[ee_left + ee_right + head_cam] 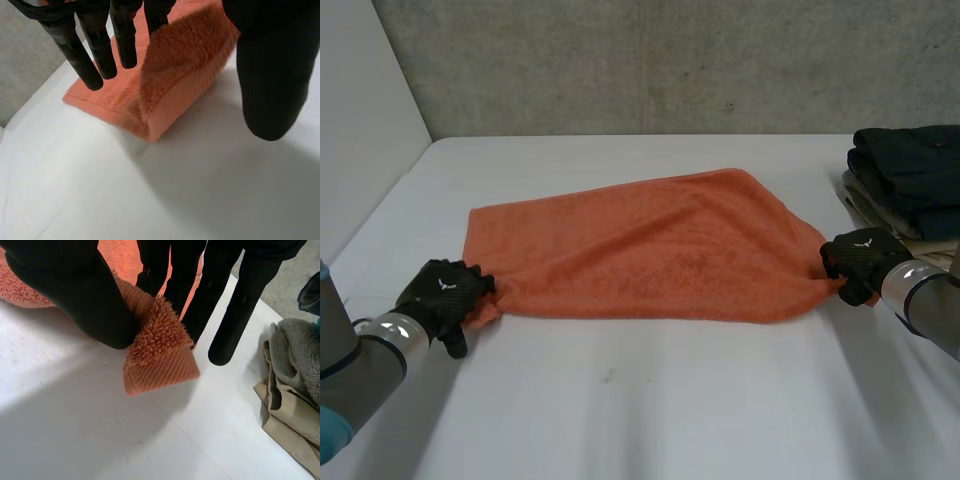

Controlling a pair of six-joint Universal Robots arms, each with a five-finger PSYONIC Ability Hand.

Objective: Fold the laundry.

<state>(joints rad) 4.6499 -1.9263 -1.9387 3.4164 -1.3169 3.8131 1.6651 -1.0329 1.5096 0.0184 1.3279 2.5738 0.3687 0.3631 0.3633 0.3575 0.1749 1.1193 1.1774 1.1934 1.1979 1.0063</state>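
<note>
An orange towel lies spread across the middle of the white table, folded over on itself. My left hand is at the towel's near left corner. In the left wrist view its fingers are straight and its thumb stands apart, with the raised towel corner loose between them. My right hand is at the near right corner. There its thumb pinches the doubled towel corner against the fingers.
A pile of folded clothes, dark on top and beige beneath, sits at the table's right edge just behind my right hand. In the right wrist view the pile lies beside my fingertips. A grey wall rises behind the table.
</note>
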